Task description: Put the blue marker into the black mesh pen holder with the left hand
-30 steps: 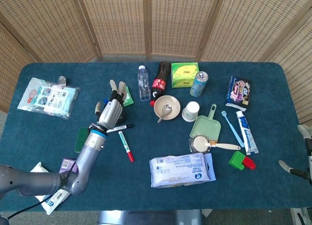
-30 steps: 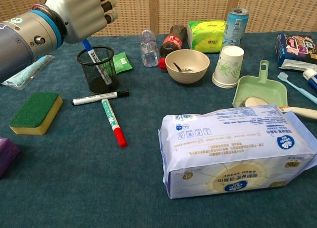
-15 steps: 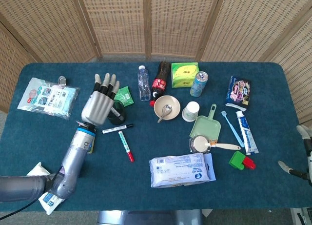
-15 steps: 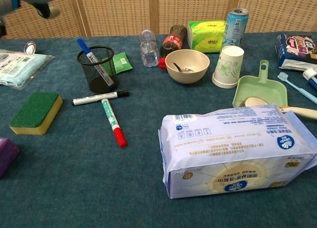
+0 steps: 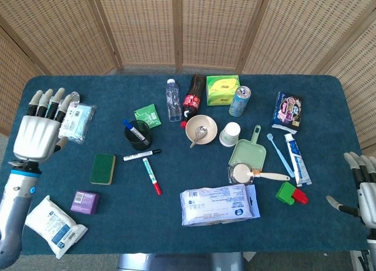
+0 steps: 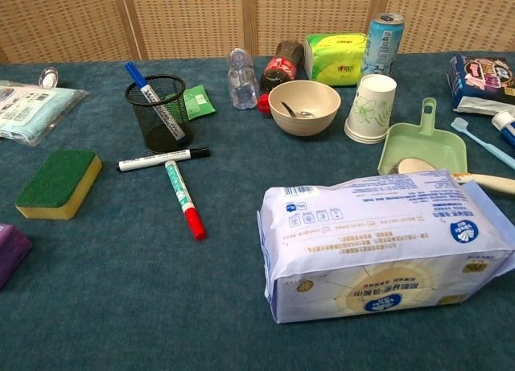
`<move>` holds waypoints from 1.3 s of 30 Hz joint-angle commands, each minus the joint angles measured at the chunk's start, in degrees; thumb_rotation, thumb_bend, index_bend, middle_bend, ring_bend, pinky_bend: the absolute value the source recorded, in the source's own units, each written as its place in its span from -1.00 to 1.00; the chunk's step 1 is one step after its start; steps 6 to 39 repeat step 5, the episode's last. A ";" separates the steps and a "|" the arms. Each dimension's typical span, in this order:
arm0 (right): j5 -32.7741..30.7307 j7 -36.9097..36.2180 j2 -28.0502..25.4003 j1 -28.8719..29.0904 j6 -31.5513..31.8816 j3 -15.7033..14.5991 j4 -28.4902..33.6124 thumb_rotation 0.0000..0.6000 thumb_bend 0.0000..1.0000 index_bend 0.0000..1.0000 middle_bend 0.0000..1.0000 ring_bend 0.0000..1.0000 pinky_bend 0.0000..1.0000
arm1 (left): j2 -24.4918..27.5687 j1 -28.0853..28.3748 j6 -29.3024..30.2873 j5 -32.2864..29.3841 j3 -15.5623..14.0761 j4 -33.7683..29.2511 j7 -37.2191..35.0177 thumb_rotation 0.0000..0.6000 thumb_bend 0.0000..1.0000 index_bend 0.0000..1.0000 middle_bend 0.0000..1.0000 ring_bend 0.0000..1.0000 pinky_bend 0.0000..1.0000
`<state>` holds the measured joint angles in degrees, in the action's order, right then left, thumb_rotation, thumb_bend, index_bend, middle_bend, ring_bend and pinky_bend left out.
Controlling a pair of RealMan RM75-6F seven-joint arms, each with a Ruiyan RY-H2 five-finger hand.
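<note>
The blue marker [image 5: 134,130] [image 6: 151,97] stands tilted inside the black mesh pen holder [image 5: 138,136] [image 6: 159,115], its blue cap sticking out over the rim to the upper left. My left hand [image 5: 38,130] is far off at the table's left side, fingers spread, holding nothing. It is out of the chest view. My right hand [image 5: 363,191] shows at the far right edge of the head view, fingers apart and empty.
A black marker [image 6: 161,158] and a red-capped marker [image 6: 184,199] lie in front of the holder. A green sponge [image 6: 58,183] is left of them, a white wipes pack [image 6: 378,242] front right. Bowl [image 6: 304,107], cup [image 6: 369,107], bottles and can stand behind.
My left hand has let go of the blue marker, which stays in the holder, and has drawn back from over the holder to the far left of the table.
</note>
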<state>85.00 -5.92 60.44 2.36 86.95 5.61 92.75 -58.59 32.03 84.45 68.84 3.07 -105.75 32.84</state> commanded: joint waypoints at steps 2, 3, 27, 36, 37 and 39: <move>0.04 2.97 0.65 0.08 0.32 -0.06 -0.12 1.00 -1.00 -1.00 -1.00 -1.00 -0.99 | 2.05 -9.65 4.33 7.23 -4.20 2.06 -15.61 1.00 -0.60 -1.00 -1.00 -1.00 -0.82; -0.05 3.89 0.80 0.05 0.63 0.08 -0.26 1.00 -1.00 -1.00 -1.00 -1.00 -0.99 | 1.75 -10.78 4.98 7.82 -4.48 2.69 -17.92 1.00 -0.60 -0.99 -1.00 -1.00 -0.82; -0.23 4.70 0.95 -0.04 1.02 0.25 -0.19 1.00 -1.00 -1.00 -1.00 -1.00 -0.99 | 0.91 -12.65 6.36 8.42 -4.73 4.10 -21.03 1.00 -0.60 -0.97 -1.00 -1.00 -0.82; -0.23 4.70 0.95 -0.04 1.02 0.25 -0.19 1.00 -1.00 -1.00 -1.00 -1.00 -0.99 | 0.91 -12.65 6.36 8.42 -4.73 4.10 -21.03 1.00 -0.60 -0.97 -1.00 -1.00 -0.82; -0.23 4.70 0.95 -0.04 1.02 0.25 -0.19 1.00 -1.00 -1.00 -1.00 -1.00 -0.99 | 0.91 -12.65 6.36 8.42 -4.73 4.10 -21.03 1.00 -0.60 -0.97 -1.00 -1.00 -0.82; -0.23 4.70 0.95 -0.04 1.02 0.25 -0.19 1.00 -1.00 -1.00 -1.00 -1.00 -0.99 | 0.91 -12.65 6.36 8.42 -4.73 4.10 -21.03 1.00 -0.60 -0.97 -1.00 -1.00 -0.82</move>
